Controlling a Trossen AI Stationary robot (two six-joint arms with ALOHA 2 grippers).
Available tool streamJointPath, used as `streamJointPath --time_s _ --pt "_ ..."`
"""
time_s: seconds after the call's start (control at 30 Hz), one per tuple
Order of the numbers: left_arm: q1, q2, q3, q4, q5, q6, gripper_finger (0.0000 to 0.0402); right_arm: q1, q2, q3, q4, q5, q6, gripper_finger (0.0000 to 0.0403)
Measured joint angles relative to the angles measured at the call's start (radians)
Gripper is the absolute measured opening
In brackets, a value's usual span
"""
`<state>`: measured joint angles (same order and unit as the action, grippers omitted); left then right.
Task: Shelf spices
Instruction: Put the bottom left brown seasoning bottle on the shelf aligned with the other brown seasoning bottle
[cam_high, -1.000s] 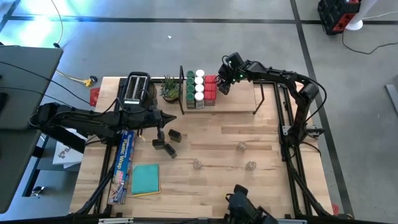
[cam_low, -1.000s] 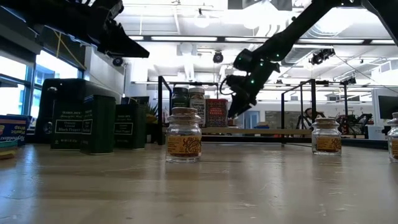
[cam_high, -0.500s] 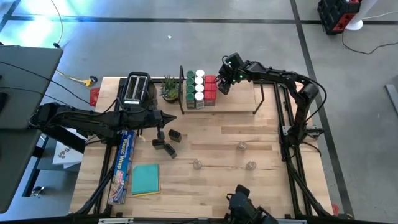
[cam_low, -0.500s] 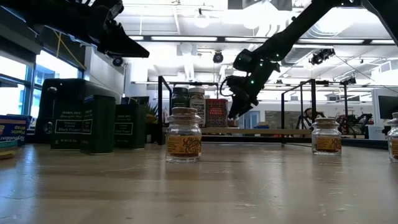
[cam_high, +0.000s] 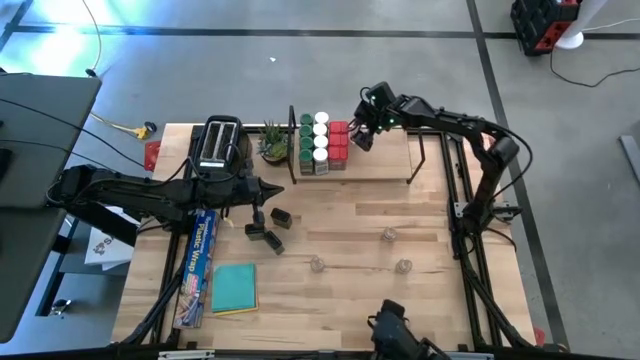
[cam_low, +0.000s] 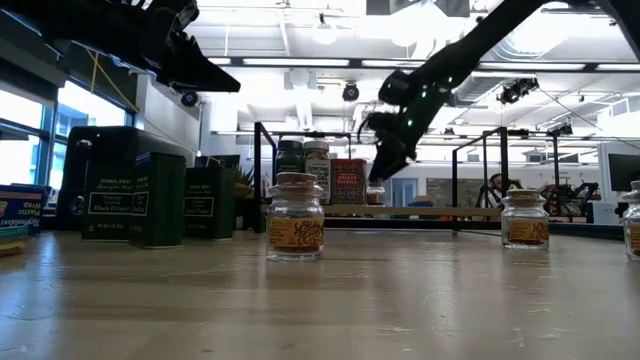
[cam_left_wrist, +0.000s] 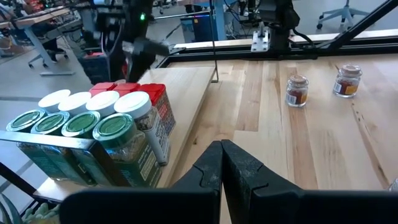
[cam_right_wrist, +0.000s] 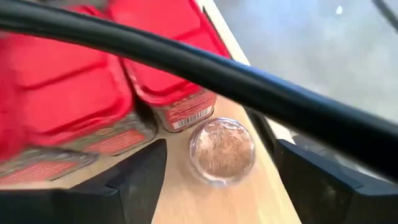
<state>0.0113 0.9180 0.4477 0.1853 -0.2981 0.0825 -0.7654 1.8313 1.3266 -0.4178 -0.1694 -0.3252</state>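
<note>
Red-lidded tins (cam_high: 338, 143) sit bunched on the light-wood shelf (cam_high: 385, 160) at the far side of the table, next to a row of white-lidded jars (cam_high: 320, 138) and a row of green-lidded jars (cam_high: 306, 140). Over their outer edge hangs the right gripper (cam_high: 366, 131), its two fingers spread wide with nothing between them. Its own camera looks down on a tiny clear jar (cam_right_wrist: 221, 149) of brownish powder standing on the shelf plank just beside a red tin (cam_right_wrist: 171, 87); that tin carries a white label with a barcode, too blurred to read.

On the tabletop (cam_high: 350, 290), three more tiny clear jars (cam_high: 388, 236) stand apart from each other in the open middle. Seen from table height, the nearest jar (cam_low: 296, 217) has an orange-brown label whose print I cannot make out. Dark rectangular tins (cam_high: 265, 231) cluster nearer the left arm; the tall tin (cam_low: 156, 199) shows pale lettering, unreadable apart from looking like a product name in an oval.

The left gripper (cam_high: 272, 187) hovers above those dark tins with its fingers pressed together and empty. A long blue box (cam_high: 200, 258) with lettering along its side lies by a teal pad (cam_high: 235, 288), and a black toaster (cam_high: 218, 143) and a small potted plant (cam_high: 273, 143) stand beside the shelf.
</note>
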Motion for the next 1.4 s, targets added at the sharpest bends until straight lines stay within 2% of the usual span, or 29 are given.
streamJointPath --time_s 0.23,0.37,0.47,0.57,0.67,0.83,0.93,1.07,1.13,1.3,1.4 --pt "0.0 0.0 0.0 0.0 0.0 -0.001 0.0 0.062 -0.181 0.0 -0.148 0.023 0.009 0.0291" --pt "0.0 0.0 0.0 0.0 0.0 -0.011 0.0 0.219 -0.295 0.001 -0.265 0.039 0.03 0.0291" --pt "0.0 0.0 0.0 -0.001 0.0 -0.025 0.0 0.395 -0.348 0.001 -0.342 0.128 0.079 0.0291" --pt "0.0 0.0 0.0 0.0 0.0 -0.027 0.0 0.583 -0.355 0.001 -0.365 0.188 0.146 0.0291" --pt "0.0 0.0 0.0 -0.001 0.0 -0.027 0.0 0.751 -0.32 0.001 -0.316 0.189 0.201 0.0291" --pt "0.0 0.0 0.0 -0.003 0.004 -0.027 0.0 0.922 -0.182 0.0 -0.112 0.189 0.247 0.0291" --pt "0.0 0.0 0.0 -0.003 0.027 -0.027 0.0 0.962 -0.073 0.0 0.019 0.156 0.235 0.0291" --pt "-0.005 0.0 0.0 -0.005 0.034 -0.044 0.0 0.938 0.022 -0.001 0.108 -0.048 0.247 0.0291" --pt "-0.011 0.0 0.0 -0.005 0.034 -0.047 0.0 0.92 0.046 -0.001 0.131 -0.103 0.243 0.0291" --pt "-0.031 0.0 0.0 -0.004 0.034 -0.057 0.0 0.926 0.099 -0.001 0.158 -0.114 0.139 0.0291" --pt "-0.041 0.0 0.0 -0.004 0.034 -0.08 0.0 0.943 0.119 -0.001 0.159 -0.082 0.081 0.0291"
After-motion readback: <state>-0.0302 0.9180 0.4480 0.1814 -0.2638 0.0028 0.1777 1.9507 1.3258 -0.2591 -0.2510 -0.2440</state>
